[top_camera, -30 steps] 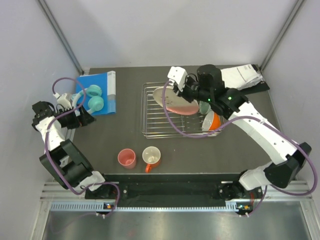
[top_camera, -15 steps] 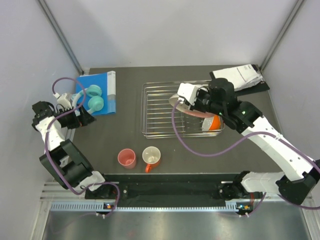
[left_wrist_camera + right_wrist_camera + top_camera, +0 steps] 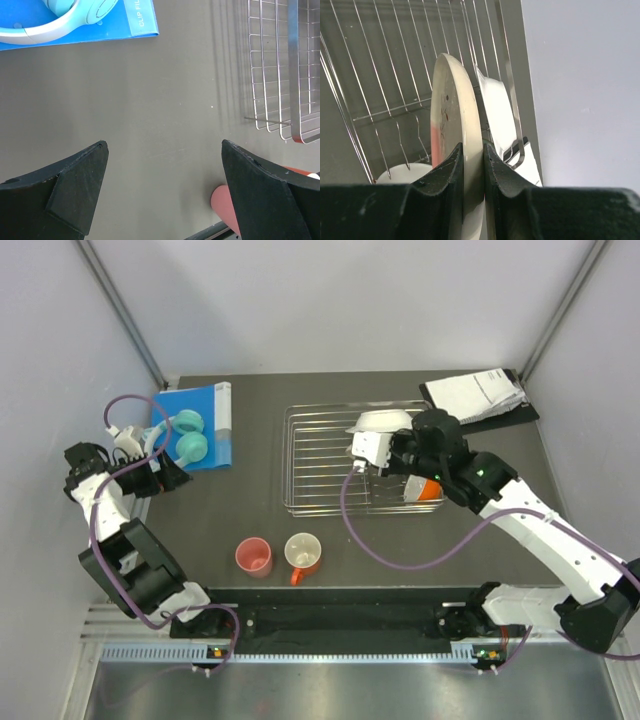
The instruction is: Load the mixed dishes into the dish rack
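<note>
The dark grey table [image 3: 230,510] sat between pale walls, with the silver dish rack [image 3: 300,502] toward its far right. Over the rack, the right gripper [image 3: 472,156] pinched the rim of the cream-and-pink plate [image 3: 451,115], one finger on each face, holding it on edge above the wires; whether it already touched them could not be told. The plate looked stiff, glazed and breakable, probably slick, so the rim was the sensible hold and a gentle set-down seemed wise. Just behind it a white shallow bowl [image 3: 495,112] leaned in the rack, an orange white-lined bowl [image 3: 428,488] beside it. The pink cup [image 3: 254,556] and orange white-lined mug [image 3: 303,552] stood close together, near the table's front. The left gripper [image 3: 163,146] hung spread wide, holding nothing.
</note>
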You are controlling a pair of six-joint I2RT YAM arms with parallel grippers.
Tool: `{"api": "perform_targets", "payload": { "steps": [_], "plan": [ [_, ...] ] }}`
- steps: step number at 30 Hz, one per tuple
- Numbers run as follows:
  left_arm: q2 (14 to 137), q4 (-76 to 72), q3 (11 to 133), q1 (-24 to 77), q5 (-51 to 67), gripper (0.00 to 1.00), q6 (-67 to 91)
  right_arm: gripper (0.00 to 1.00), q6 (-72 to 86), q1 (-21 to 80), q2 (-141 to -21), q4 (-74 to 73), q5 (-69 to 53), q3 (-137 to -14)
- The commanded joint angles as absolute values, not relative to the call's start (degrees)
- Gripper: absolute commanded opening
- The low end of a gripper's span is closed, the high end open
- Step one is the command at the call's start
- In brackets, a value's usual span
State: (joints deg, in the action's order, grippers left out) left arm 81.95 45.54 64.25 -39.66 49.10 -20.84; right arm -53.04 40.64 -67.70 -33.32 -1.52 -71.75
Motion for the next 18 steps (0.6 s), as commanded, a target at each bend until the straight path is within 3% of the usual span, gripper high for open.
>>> {"api": "perform_targets", "payload": {
  "steps": [1, 18],
  "plan": [
    [82.27, 43.86, 64.42, -39.46, 50.89, 0.99, -19.95, 0.00, -57.13, 40.34, -64.25, -26.46, -0.61, -71.28],
    [83.06, 43.16, 64.34, -39.29, 50.18, 0.99, -19.78, 0.00, -59.94, 40.61, -70.48, -25.93, -1.58, -70.75]
  ]
}}
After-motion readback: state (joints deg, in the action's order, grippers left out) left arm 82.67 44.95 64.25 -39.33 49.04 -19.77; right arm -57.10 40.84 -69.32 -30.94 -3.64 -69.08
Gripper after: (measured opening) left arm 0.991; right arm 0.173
